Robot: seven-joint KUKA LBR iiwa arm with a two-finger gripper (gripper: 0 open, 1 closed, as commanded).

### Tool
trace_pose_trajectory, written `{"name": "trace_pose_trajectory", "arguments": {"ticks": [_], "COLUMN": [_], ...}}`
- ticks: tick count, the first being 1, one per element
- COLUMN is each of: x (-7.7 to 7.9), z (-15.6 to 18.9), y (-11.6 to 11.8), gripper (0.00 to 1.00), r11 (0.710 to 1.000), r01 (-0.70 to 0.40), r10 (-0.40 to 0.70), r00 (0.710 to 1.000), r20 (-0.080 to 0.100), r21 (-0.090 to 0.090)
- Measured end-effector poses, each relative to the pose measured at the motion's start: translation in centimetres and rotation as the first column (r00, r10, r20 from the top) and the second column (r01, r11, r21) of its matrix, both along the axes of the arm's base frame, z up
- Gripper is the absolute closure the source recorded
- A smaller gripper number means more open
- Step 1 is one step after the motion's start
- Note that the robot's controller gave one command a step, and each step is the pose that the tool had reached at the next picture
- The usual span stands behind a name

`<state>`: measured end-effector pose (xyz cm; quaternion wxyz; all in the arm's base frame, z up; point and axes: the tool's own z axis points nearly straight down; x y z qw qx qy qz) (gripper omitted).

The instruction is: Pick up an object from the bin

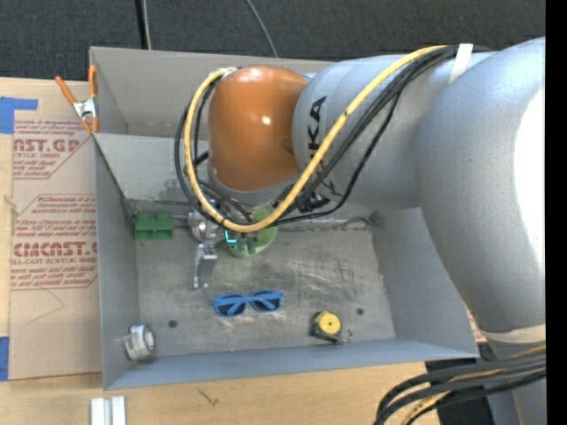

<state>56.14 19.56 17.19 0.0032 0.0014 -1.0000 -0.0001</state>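
Note:
My gripper (203,275) hangs under the orange cover at the bin's middle left, low over the floor. A pale green rounded thing (252,241) lies right beside it, partly hidden under the wrist; whether the gripper touches it I cannot tell. A pair of blue sunglasses (250,303) lies flat just in front of the gripper. A dark green block (152,227) sits to its left against the bin's left wall.
A small yellow tape measure (326,325) lies near the front wall, right of the sunglasses. A silver ring-shaped thing (139,341) sits in the front left corner. The big grey arm covers the bin's right and back.

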Motion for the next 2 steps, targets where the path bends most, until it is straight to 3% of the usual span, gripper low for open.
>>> {"name": "trace_pose_trajectory", "arguments": {"ticks": [1,2], "x": [-6.7,-3.4], "z": [-10.0,-7.1], "y": [-11.3,-10.9], "gripper": [0.0,0.0], "r11": [0.999,1.0], "r01": [-0.036,0.017], "r10": [0.035,-0.017], "r00": [0.999,1.0], "r20": [0.017,0.01], "r21": [0.006,0.002]}}
